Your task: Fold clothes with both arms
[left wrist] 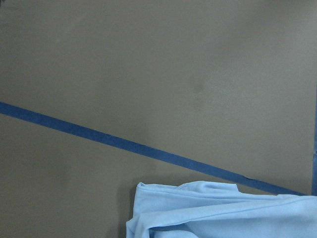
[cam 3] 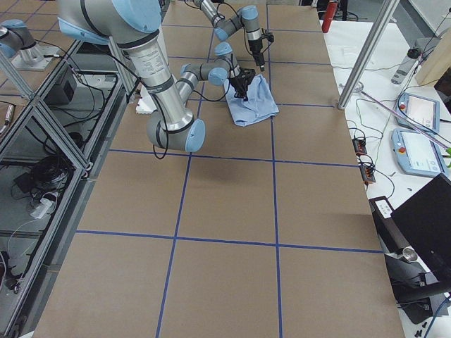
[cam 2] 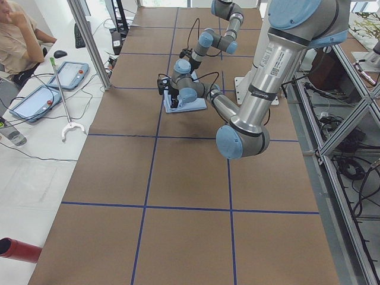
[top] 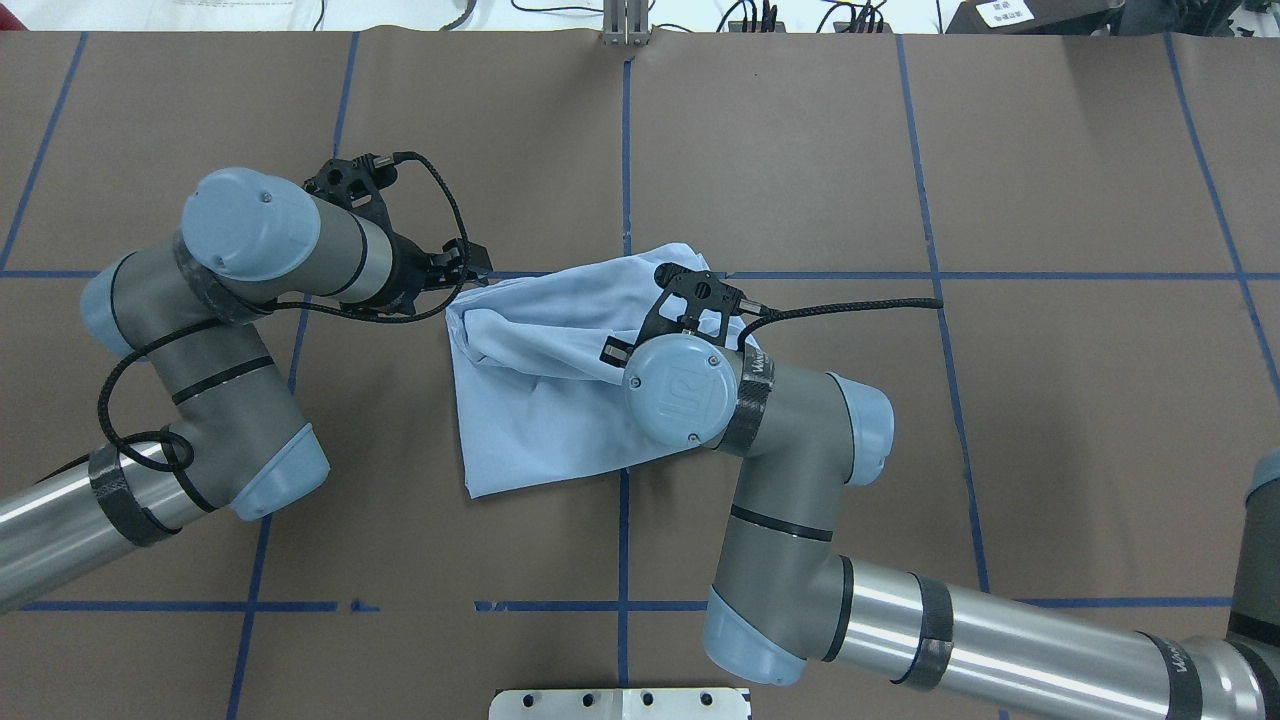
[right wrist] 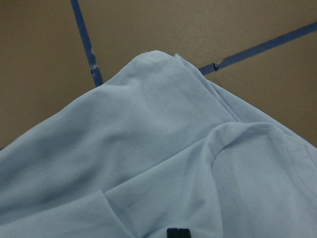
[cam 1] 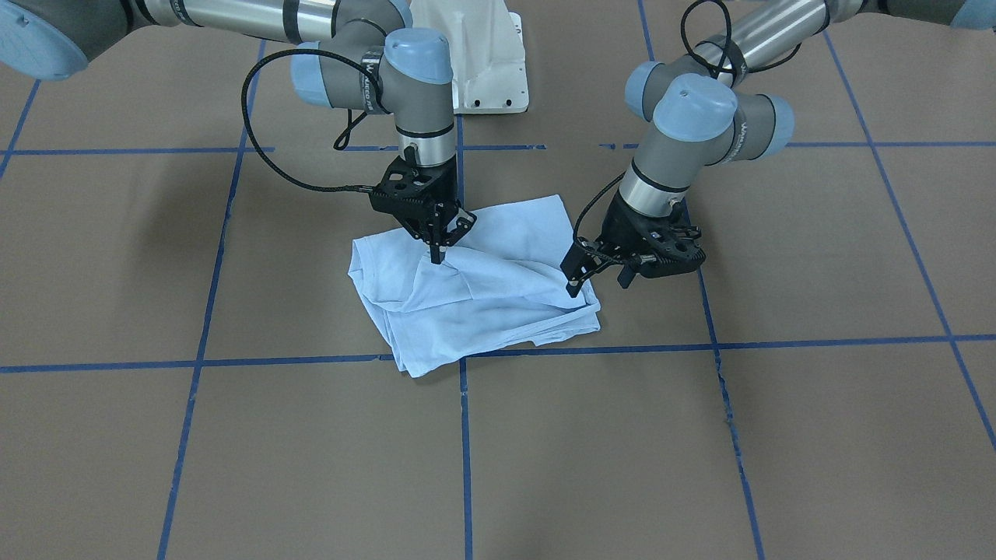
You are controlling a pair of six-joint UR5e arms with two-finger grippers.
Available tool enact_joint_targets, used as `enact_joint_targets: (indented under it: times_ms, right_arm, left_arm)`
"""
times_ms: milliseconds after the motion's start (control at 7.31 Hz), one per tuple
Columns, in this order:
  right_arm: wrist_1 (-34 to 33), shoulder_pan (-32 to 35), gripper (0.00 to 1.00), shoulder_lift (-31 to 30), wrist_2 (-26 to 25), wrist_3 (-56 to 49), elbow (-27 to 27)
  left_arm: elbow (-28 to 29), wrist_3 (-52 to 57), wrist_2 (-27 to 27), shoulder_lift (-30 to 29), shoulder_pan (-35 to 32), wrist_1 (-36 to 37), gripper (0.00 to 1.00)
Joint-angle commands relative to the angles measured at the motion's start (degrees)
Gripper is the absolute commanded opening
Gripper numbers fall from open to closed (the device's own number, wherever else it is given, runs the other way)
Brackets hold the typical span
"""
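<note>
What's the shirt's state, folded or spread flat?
Folded, loosely: the T-shirt lies as a compact, rumpled bundle, with stacked layer edges showing along its border in the front-facing view.

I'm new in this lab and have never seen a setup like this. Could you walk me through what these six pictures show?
These pictures show two robot arms, the left arm and the right arm, working at a brown table marked with blue tape lines. Six cameras caught the same moment. One looks down from behind the robot and one faces it from across the table. Two look along the table from either end, and one sits on each wrist.

On the table lies a crumpled light blue T-shirt. The right tool is shut on a pinch of the cloth near the middle, which rises into a small peak there. Its wrist camera shows the fabric up close. The left tool is open at the shirt's edge and holds nothing. A seated person shows in a corner of the left-end view.
</note>
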Motion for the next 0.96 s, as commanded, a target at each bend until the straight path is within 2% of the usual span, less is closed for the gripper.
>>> enact_joint_targets:
  times_ms: [0,137,547,821]
  right_arm:
    - [-2.30,0.12,0.65,-1.44,0.28,-0.51,2.64]
    - [-2.22,0.03,0.66,-3.02,0.02,-0.51,3.78]
    - [-1.61,-1.98,0.64,-3.04,-1.21,0.28,2.83]
    - [-1.60,-2.25,0.55,-2.78,-1.74,0.72,1.95]
  left_arm:
    - [0.00,0.00,0.00,0.07,0.03,0.03,1.00]
    - [0.00,0.00,0.00,0.07,0.03,0.03,1.00]
    - [-0.26,-0.09,0.00,0.16,-0.05,0.03,1.00]
    - [-1.14,-0.09,0.00,0.33,-0.05,0.11,1.00]
